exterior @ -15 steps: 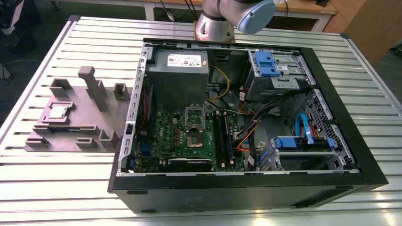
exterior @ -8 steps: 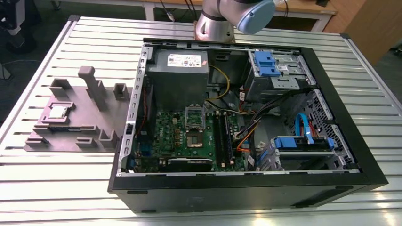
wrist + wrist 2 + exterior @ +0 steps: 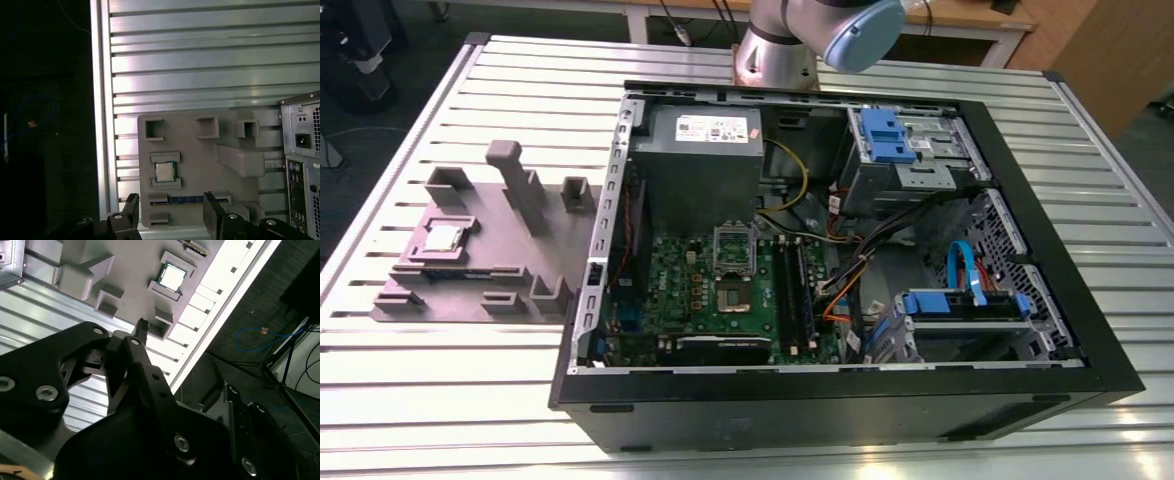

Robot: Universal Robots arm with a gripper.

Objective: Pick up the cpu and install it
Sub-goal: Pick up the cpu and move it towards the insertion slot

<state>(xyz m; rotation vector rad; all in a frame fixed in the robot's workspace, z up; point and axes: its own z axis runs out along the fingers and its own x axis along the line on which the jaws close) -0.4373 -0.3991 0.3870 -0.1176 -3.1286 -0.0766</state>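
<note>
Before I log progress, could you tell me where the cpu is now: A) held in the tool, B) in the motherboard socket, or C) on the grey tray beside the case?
C: the cpu lies in a recess of the grey tray, outside the case; the open tool holds nothing.
</note>
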